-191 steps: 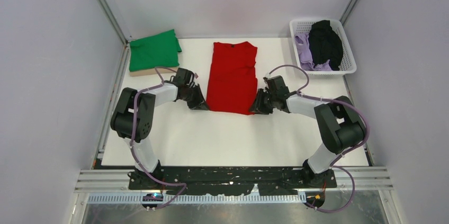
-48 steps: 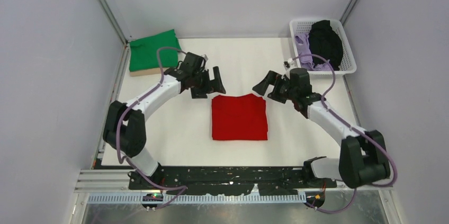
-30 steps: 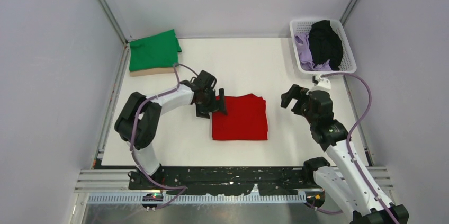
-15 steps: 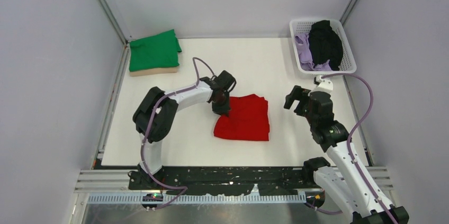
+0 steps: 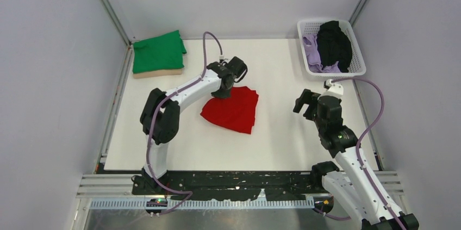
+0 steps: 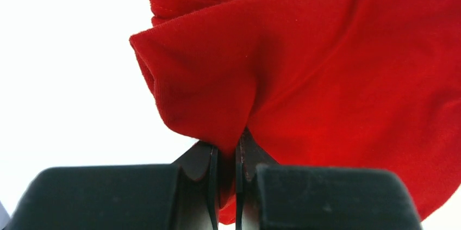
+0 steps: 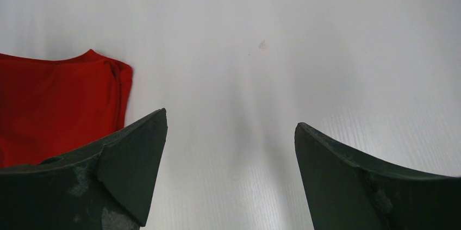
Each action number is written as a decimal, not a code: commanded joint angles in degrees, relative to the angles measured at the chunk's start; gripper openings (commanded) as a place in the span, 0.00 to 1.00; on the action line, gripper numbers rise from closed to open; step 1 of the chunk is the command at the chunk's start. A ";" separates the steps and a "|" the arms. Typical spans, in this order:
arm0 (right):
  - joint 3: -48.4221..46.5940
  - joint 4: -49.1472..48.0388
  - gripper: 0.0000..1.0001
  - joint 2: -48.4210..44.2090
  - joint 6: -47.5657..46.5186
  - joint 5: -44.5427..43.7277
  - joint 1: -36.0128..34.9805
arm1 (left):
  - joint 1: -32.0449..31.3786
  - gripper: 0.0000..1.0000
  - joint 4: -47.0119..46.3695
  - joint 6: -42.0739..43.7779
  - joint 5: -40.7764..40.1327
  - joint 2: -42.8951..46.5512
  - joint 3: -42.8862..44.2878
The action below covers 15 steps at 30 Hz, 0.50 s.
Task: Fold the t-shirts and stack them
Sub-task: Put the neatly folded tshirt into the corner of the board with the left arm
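On the white table [image 5: 179,143], you were at the stacking step. The red t-shirt [image 5: 234,111], already folded to a small packet, lay mid-frame in the top view, skewed like a diamond. The green t-shirt [image 5: 159,51] sat folded on a tan t-shirt [image 5: 159,72] in the upper left corner. The basket [image 5: 356,56] in the upper right held a black garment [image 5: 332,42] and a lavender garment [image 5: 314,56]. Your left gripper [image 5: 224,93] was clamped on the red packet's upper corner; its wrist view showed the fingers [image 6: 197,163] pinched together with a ridge of red cloth between them. Your right gripper [image 5: 306,102] hung to the right of the packet, jaws wide apart over bare table, holding nothing. As I judge it, the next move called for you to take the packet to the upper left and set it squarely on the green one. A one-corner pinch could let the layers fan open, so a low, steady path seemed wise. Compared with half a second earlier, the packet had turned from square-on to skewed and shifted up and left. The left gripper had moved up with it, and the right arm had hardly stirred.
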State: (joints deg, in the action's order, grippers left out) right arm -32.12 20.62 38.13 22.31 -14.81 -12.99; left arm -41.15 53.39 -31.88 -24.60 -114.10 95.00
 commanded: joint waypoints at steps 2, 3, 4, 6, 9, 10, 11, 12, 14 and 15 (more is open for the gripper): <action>0.36 -3.12 0.95 -0.16 -0.86 -2.83 0.25 | 2.72 0.00 3.68 6.99 -6.06 0.31 4.68; 0.55 -3.63 0.96 -0.07 -0.86 -2.89 0.25 | 3.39 0.00 3.53 7.75 -5.70 0.14 5.03; 1.11 -3.95 0.95 -0.07 -0.86 -3.19 0.25 | 4.01 0.00 3.30 8.37 -5.46 -0.03 5.42; 1.90 -5.09 0.95 -0.26 -0.94 -3.67 0.32 | 5.19 0.00 3.00 9.51 -5.28 -0.50 6.41; 2.59 -6.45 0.95 -0.50 -1.10 -4.52 0.40 | 6.77 0.00 3.28 11.05 -5.45 -1.89 9.06; 2.87 -6.81 0.95 -0.53 -1.14 -5.10 0.46 | 7.28 0.00 3.21 11.73 -5.34 -2.52 10.13; 3.08 -7.41 0.95 -0.52 -1.22 -5.43 0.48 | 7.79 0.00 3.24 12.66 -5.33 -3.24 11.33; 3.39 -7.73 0.95 -0.36 -1.28 -6.05 0.50 | 8.22 0.00 3.39 13.23 -5.37 -4.11 12.82; 3.76 -8.48 0.95 -0.22 -1.49 -7.27 0.71 | 9.17 0.00 4.26 14.23 -5.33 -6.06 16.32; 3.98 -8.91 0.95 -0.15 -1.57 -8.00 0.80 | 9.62 0.00 4.93 14.84 -5.37 -7.21 18.41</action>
State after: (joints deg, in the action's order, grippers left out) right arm -28.84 16.64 38.17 21.56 -18.65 -12.73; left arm -33.04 56.99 -20.69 -28.05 -118.83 106.19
